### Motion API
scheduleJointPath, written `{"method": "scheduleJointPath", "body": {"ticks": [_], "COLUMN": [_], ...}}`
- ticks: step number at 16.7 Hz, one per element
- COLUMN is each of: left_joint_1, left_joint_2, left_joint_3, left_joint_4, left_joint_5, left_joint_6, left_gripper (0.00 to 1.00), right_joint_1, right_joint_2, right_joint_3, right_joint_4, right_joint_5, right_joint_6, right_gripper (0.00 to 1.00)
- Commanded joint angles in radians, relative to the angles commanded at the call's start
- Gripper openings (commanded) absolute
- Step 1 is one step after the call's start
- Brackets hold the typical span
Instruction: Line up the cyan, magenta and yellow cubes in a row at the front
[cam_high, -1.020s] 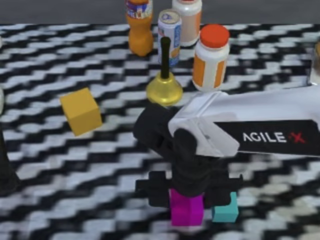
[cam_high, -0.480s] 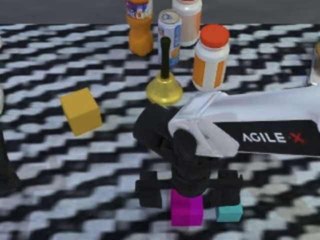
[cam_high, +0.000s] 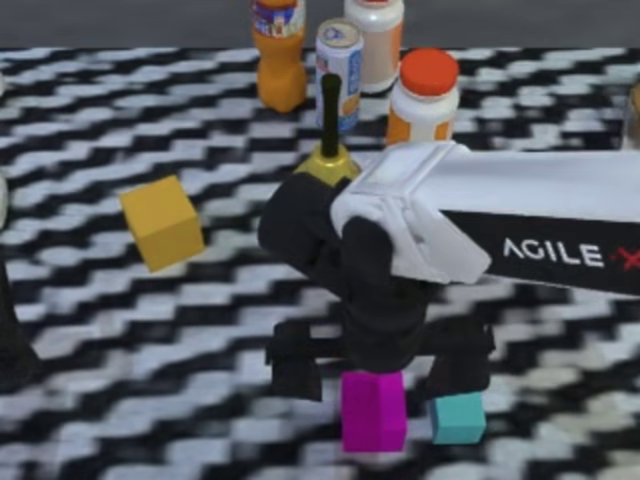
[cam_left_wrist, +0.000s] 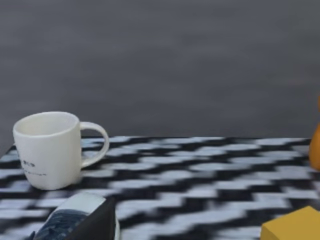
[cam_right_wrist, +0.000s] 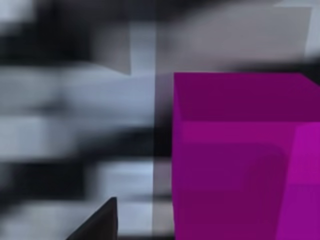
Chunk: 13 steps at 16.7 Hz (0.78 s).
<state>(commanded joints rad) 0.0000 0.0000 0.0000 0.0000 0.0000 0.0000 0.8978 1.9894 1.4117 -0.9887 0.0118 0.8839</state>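
A golden bell (cam_high: 328, 160) with a dark handle stood mid-table on the black-and-white zigzag cloth (cam_high: 150, 330). Behind it were an orange bottle (cam_high: 279, 52), a can (cam_high: 339, 68), and two orange-labelled jars (cam_high: 424, 100). A white mug (cam_left_wrist: 50, 149) sat apart.

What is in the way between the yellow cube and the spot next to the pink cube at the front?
Nothing visible: bare table lies between the yellow cube and the space left of the magenta cube. The right gripper hangs open above that cube.

Magenta cube (cam_high: 374, 411) sits upright at six o'clock, the small cyan cube (cam_high: 458, 419) just beside it at three; big yellow cube (cam_high: 162, 222), skewed, at nine
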Motion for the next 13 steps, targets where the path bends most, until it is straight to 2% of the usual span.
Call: {"method": "scheduleJointPath", "body": {"ticks": [3,9,13], "left_joint_1": [0.000,-0.002,-0.022], "left_joint_2": [0.000,0.010,0.154], "left_joint_3": [0.000,0.010,0.153], "left_joint_4": [0.000,-0.007,-0.102], "left_joint_5": [0.000,0.000,0.003], "left_joint_6": [0.000,0.005,0.071], "left_gripper": [1.00,1.00,1.00], "right_joint_1": [0.001,-0.009,-0.073], "right_joint_2": [-0.038,-0.049,-0.191], "right_joint_3": [0.052,0.047,-0.058], "right_joint_4": [-0.084,-0.083,-0.016], "right_joint_5": [0.002,0.006,0.052], "right_joint_6": [0.000,-0.006,-0.080], "right_gripper": [1.00,1.00,1.00]}}
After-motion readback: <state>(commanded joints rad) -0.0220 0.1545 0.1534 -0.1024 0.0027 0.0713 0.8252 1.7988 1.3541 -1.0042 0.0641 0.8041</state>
